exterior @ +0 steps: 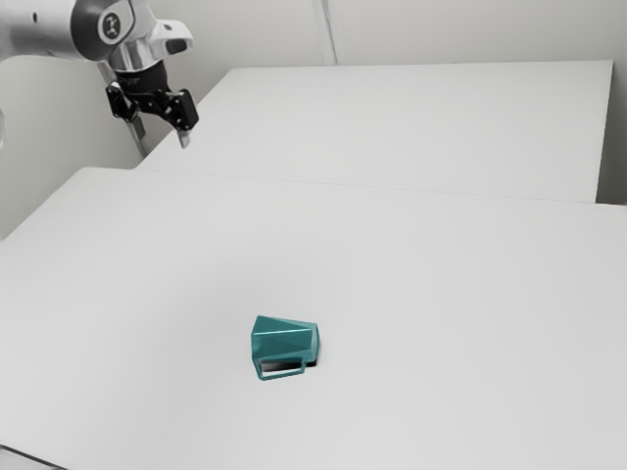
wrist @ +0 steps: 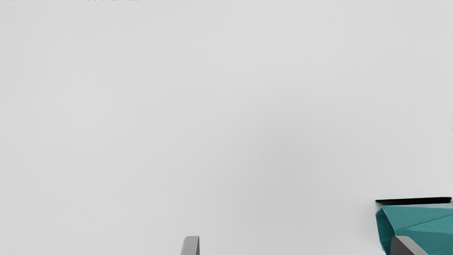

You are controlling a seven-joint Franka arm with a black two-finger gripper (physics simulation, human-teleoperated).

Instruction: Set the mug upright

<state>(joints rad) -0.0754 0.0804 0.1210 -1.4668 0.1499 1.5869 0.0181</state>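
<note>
Faceted teal ceramic-look mug [exterior: 284, 338]: unpatterned, inside darker teal. Broad flat bench [exterior: 441, 294]: plain pale grey. Slim metallic-looking fingers [exterior: 184, 140]: light grey, one dark-sided; black mount [exterior: 152, 100] above. White rounded arm [exterior: 34, 29], dark grey joint disc [exterior: 93, 22].

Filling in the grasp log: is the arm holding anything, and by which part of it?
Nothing. The black two-finger claw stands open, away from the teal faceted mug, which lies on its side on the white table.

In the wrist view, we note the teal mug [wrist: 421, 223] cropped by the edge and partly covered by one finger [wrist: 407, 246]. The exterior view's left edge crops our arm [exterior: 39, 27].
</note>
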